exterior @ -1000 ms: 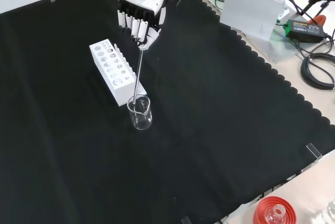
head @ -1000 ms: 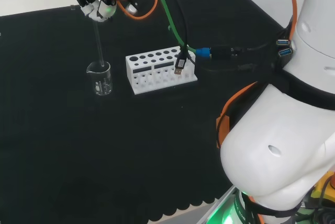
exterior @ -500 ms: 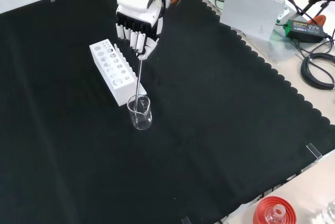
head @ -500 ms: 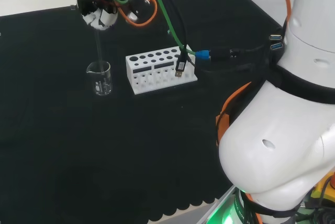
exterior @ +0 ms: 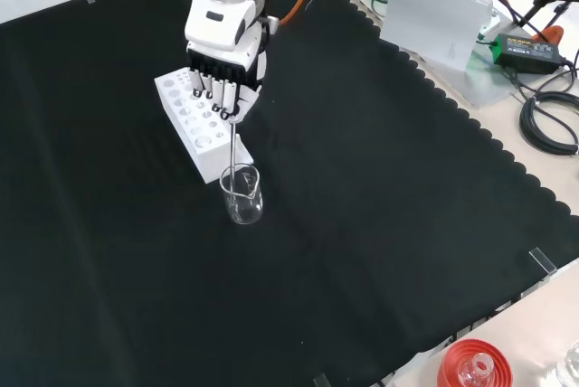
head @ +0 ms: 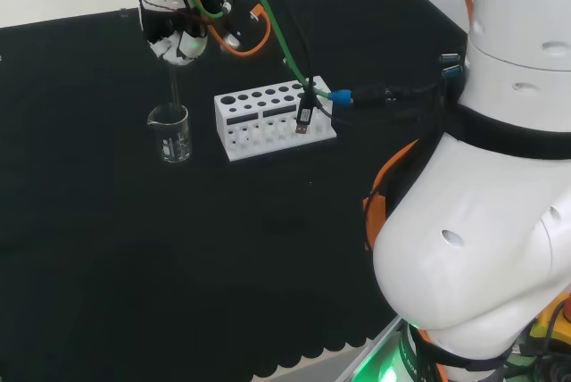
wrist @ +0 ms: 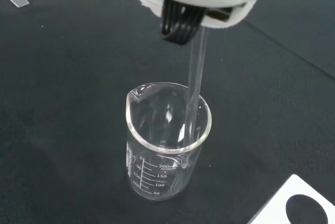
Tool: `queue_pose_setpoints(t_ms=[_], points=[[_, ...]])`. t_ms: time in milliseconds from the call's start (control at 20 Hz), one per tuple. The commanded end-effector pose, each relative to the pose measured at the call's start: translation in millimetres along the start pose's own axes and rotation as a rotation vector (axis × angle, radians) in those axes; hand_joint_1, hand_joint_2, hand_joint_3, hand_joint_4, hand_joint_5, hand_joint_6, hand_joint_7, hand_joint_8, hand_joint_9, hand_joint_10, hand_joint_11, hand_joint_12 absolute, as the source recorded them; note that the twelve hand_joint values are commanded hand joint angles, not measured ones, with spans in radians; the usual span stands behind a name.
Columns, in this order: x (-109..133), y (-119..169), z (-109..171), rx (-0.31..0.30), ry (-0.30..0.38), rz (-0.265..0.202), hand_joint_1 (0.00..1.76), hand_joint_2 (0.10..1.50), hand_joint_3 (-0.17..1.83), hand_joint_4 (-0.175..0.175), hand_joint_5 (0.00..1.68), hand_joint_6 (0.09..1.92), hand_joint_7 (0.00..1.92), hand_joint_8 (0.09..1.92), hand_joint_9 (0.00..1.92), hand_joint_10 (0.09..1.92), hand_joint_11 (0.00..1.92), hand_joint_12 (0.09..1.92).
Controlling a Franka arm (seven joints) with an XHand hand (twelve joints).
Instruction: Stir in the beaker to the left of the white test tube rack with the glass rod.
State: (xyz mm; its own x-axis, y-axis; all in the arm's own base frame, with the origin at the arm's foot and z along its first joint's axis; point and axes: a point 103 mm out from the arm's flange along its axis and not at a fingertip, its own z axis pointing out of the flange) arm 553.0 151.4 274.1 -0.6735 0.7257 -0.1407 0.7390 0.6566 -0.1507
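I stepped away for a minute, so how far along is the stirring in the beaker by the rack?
Done: the hand has its fingers curled round the glass rod, and the rod's lower end is already inside the beaker, which stands upright beside the white rack. In hand: the rod stands in the beaker. Left: finishing the stir and lifting the rod out.

Front view: the long white test tube rack (exterior: 194, 124) sits just above and left of the small clear glass beaker (exterior: 242, 194), crowding that side. Black cloth (exterior: 380, 224) to the right and below lies bare, wide passage there. A red ribbed ring stand (exterior: 474, 366) waits at the lower right edge, well apart.
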Motion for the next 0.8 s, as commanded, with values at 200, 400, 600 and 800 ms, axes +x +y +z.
queue_pose_setpoints(t_ms=[200,400,600,800], points=[[4,15,-8,-0.010,-0.008,-0.031,1.33,0.61,0.77,-0.175,1.20,0.61,1.34,0.85,1.71,0.64,1.61,0.76],[7,15,-15,-0.016,-0.016,-0.034,1.33,0.61,0.77,-0.175,1.20,0.61,1.34,0.85,1.71,0.64,1.61,0.76],[9,5,-19,-0.008,-0.021,-0.024,1.33,0.61,0.76,-0.175,1.20,0.61,1.34,0.85,1.71,0.64,1.61,0.76],[17,-5,-24,-0.002,-0.036,-0.017,1.33,0.61,0.76,-0.175,1.20,0.61,1.34,0.85,1.71,0.64,1.61,0.76]])
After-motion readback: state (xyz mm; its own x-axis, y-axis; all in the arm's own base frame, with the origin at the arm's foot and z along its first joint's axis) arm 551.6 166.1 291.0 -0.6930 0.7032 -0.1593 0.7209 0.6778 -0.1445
